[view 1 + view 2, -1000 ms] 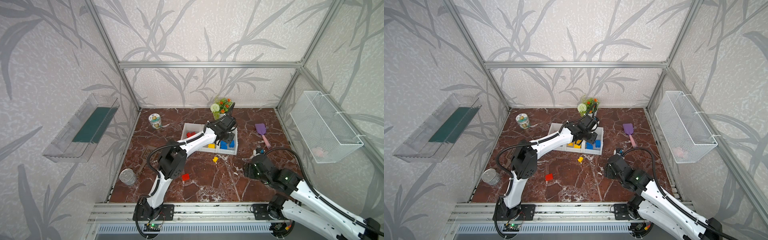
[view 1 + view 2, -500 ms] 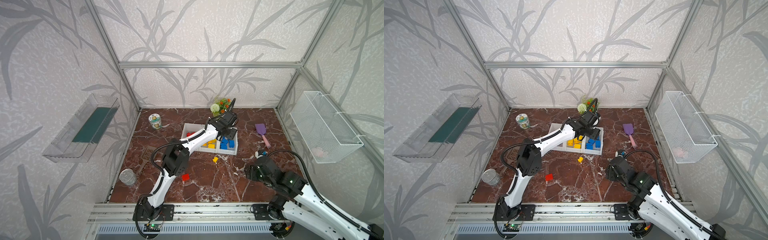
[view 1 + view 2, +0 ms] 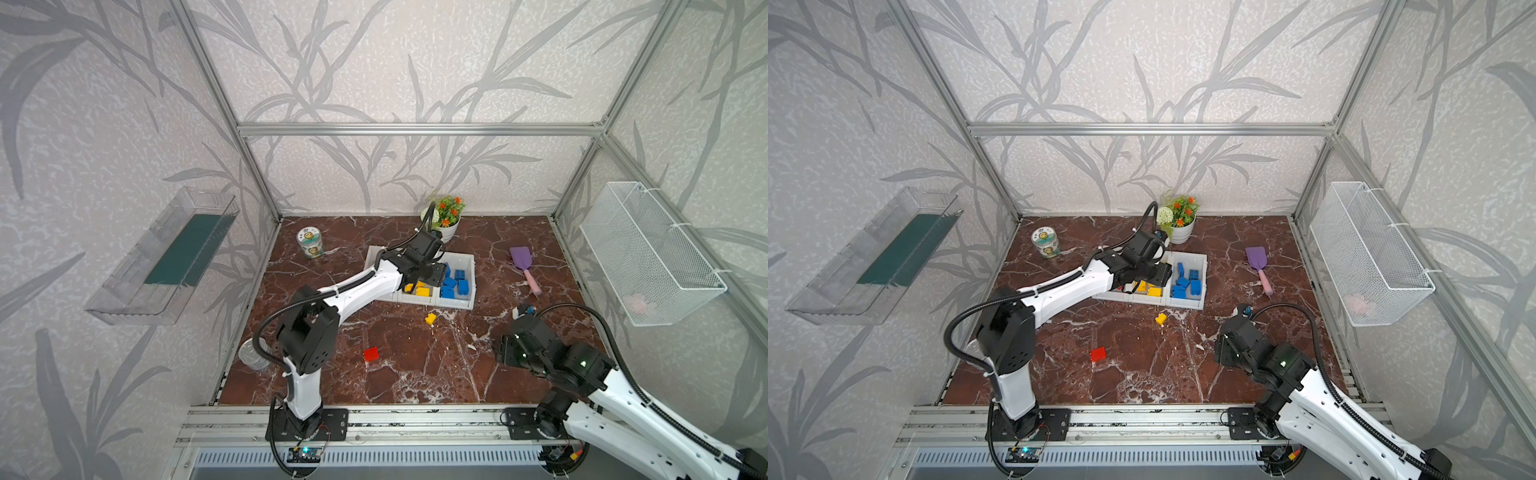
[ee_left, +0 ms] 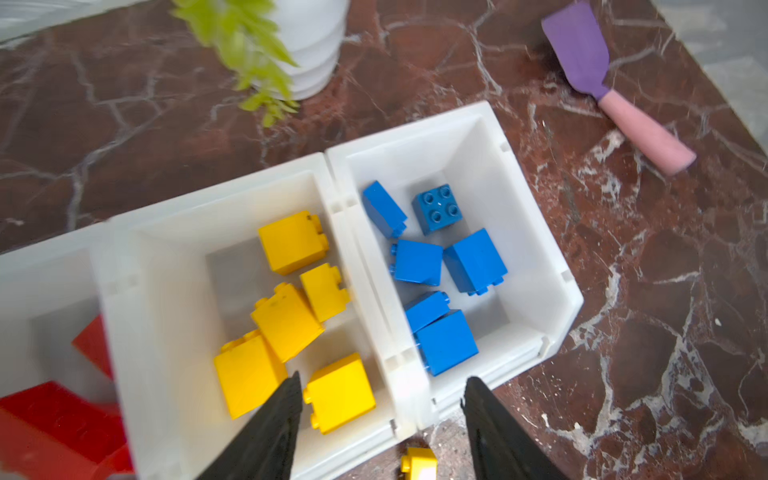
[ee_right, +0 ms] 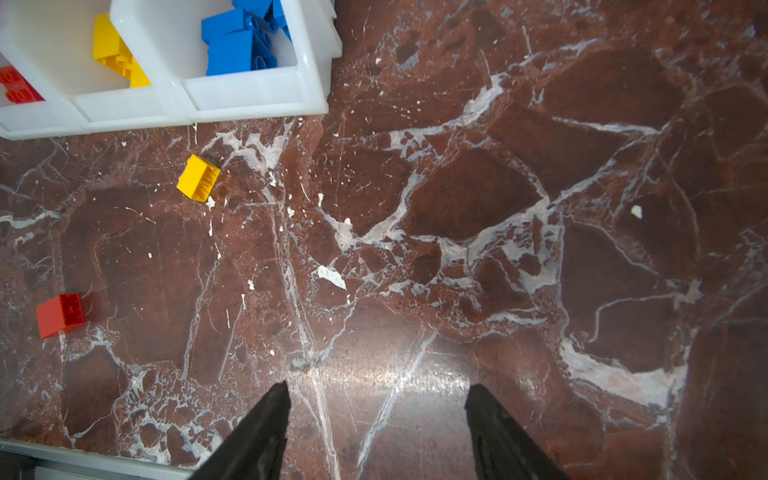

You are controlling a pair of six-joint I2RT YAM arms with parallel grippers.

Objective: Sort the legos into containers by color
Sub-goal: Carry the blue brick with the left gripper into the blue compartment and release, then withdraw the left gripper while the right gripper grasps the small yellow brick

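Observation:
The containers [image 3: 471,270] [image 4: 415,137], three joined white bins, stand at the middle back of the floor in both top views. The left bin holds red legos [image 4: 50,419], the middle one yellow [image 4: 291,241], the right one blue [image 4: 473,262]. My left gripper [image 4: 380,378] [image 3: 432,278] hangs open above the front of the middle bin and holds nothing. One yellow lego [image 3: 430,318] [image 5: 198,178] lies on the floor just in front of the bins. A red lego [image 3: 371,354] [image 5: 59,315] lies nearer the front. My right gripper [image 5: 378,386] [image 3: 505,349] is open over bare floor at the right.
A white flower pot [image 3: 446,226] stands right behind the bins. A printed tin [image 3: 310,242] is at back left, a purple spatula [image 3: 524,266] to the right, a metal cup [image 3: 251,355] by the left wall. A wire basket [image 3: 648,253] and a clear tray [image 3: 166,253] hang on the walls.
My left gripper has gone from slightly open to wider open over the middle bin. The right arm has shifted only slightly.

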